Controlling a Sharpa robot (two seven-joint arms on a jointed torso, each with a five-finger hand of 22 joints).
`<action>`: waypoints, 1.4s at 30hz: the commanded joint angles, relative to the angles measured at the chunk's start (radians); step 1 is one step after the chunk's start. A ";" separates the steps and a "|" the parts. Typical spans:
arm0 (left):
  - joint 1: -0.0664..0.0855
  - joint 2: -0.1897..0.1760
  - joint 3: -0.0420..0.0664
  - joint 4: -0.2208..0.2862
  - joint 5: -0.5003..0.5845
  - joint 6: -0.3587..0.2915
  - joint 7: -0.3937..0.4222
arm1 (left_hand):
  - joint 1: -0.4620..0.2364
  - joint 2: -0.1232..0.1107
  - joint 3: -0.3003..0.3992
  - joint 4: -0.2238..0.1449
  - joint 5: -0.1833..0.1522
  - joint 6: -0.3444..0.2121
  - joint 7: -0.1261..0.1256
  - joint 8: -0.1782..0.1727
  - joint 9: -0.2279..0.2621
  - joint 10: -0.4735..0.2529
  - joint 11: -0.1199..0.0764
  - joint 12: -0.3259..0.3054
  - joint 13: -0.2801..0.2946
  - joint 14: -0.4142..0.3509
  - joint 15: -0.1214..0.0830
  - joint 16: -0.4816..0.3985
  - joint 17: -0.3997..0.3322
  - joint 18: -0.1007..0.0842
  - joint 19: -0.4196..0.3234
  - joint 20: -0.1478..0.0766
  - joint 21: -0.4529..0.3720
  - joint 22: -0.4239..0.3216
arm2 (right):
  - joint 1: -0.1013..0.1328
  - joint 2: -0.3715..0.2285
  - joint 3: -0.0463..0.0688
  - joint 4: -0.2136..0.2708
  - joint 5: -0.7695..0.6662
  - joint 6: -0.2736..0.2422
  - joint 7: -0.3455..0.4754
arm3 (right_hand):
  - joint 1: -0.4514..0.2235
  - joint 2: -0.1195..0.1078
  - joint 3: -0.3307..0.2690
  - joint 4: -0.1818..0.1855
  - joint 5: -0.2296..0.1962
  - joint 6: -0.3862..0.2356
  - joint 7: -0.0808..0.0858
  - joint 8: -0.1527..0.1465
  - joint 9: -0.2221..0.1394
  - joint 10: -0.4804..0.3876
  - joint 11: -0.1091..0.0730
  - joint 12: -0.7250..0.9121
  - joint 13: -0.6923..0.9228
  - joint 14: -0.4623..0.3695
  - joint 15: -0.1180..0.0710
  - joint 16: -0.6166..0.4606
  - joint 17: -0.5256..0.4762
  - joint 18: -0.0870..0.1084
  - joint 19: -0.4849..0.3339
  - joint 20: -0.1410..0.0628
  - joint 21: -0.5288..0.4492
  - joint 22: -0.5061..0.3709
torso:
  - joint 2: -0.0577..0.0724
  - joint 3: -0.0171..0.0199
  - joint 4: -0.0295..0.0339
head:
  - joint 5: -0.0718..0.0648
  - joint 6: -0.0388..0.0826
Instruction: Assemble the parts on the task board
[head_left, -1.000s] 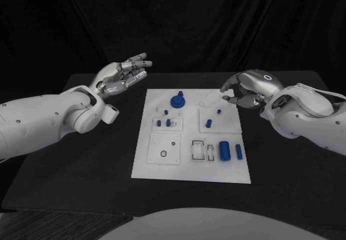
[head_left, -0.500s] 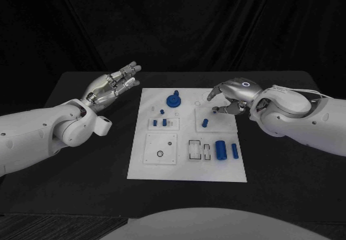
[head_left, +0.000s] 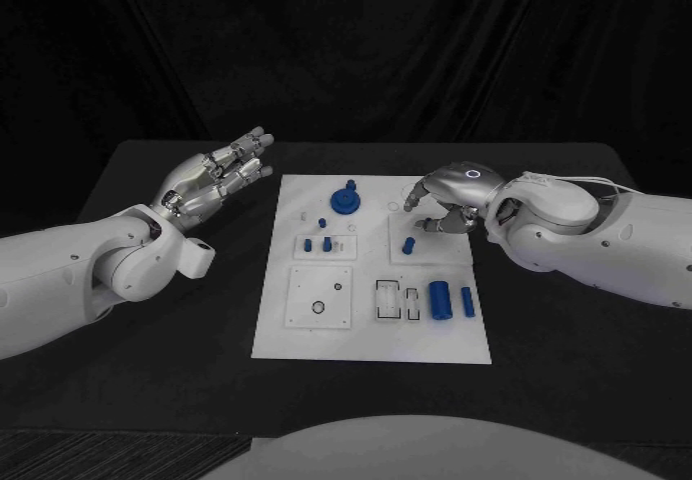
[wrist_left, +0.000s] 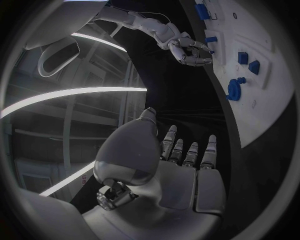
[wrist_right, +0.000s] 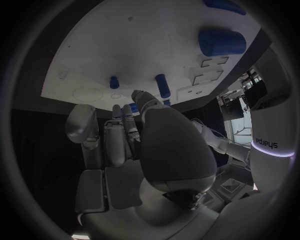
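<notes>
The white task board (head_left: 325, 335) lies in the middle of the black table. On it stand a blue gear-like part (head_left: 346, 201), several small blue parts (head_left: 320, 244), a blue peg (head_left: 408, 243), a thick blue cylinder (head_left: 440, 299) and a slim one (head_left: 467, 300). My right hand (head_left: 440, 206) hovers over the board's far right corner with fingers curled in and nothing seen in them, just beyond the peg (wrist_right: 162, 85). My left hand (head_left: 216, 180) is raised off the board's left side, fingers spread and holding nothing. The left wrist view shows the gear (wrist_left: 234, 90) and the right hand (wrist_left: 190, 50).
Square recessed plates (head_left: 323, 296) and slot outlines (head_left: 394, 298) mark the board's near half. Bare black table (head_left: 173, 330) lies on both sides of the board and in front of it. A dark curtain hangs behind the table.
My right hand has moved inward from the board's right edge to above its far right corner, closer to the blue peg. The left hand has drifted slightly lower, still spread.
</notes>
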 joint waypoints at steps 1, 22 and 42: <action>-0.001 -0.001 0.001 0.004 0.013 0.025 0.234 | 0.020 0.003 -0.060 0.008 0.024 0.012 0.004 -0.013 -0.009 -0.005 0.009 0.012 -0.010 0.001 0.014 -0.010 -0.007 0.038 0.013 0.008 -0.006 -0.011 | -0.003 0.001 0.001 -0.002 -0.014 0.036 -0.030 | -0.010 0.004 -0.008 -0.009 0.018 0.009 0.000 -0.017 -0.011 0.014 -0.002 0.017 -0.013 0.006 -0.002 -0.013 -0.008 0.022 -0.002 0.002 -0.019 0.145 | -0.005 0.0014 -0.0030 | 0.006 0.000; -0.003 0.005 0.001 -0.003 0.014 0.046 0.221 | 0.075 0.018 -0.072 0.008 0.055 0.017 0.016 -0.013 -0.009 -0.005 0.025 0.023 -0.009 0.030 0.043 0.004 0.003 0.039 0.021 0.028 -0.004 -0.018 | -0.004 -0.016 0.001 0.003 -0.037 0.065 -0.090 | -0.031 -0.004 0.010 -0.015 0.084 0.022 -0.010 -0.030 -0.015 0.050 -0.003 0.043 -0.021 0.009 -0.002 -0.010 -0.006 0.022 0.002 0.002 -0.016 0.146 | -0.004 0.0009 -0.0071 | 0.009 0.000; -0.006 0.012 0.001 -0.010 0.014 0.055 0.216 | 0.086 0.022 -0.073 0.005 0.063 0.014 0.022 -0.013 -0.009 -0.004 0.034 0.029 -0.008 0.033 0.049 0.006 0.003 0.038 0.021 0.030 -0.004 -0.025 | -0.011 -0.005 0.001 -0.015 -0.038 0.067 -0.094 | -0.041 -0.005 0.043 -0.028 0.089 0.057 -0.004 -0.024 -0.008 0.099 -0.004 0.077 -0.014 0.009 -0.001 -0.009 -0.007 0.022 0.004 0.002 -0.014 0.146 | -0.005 -0.0002 -0.0066 | 0.010 0.000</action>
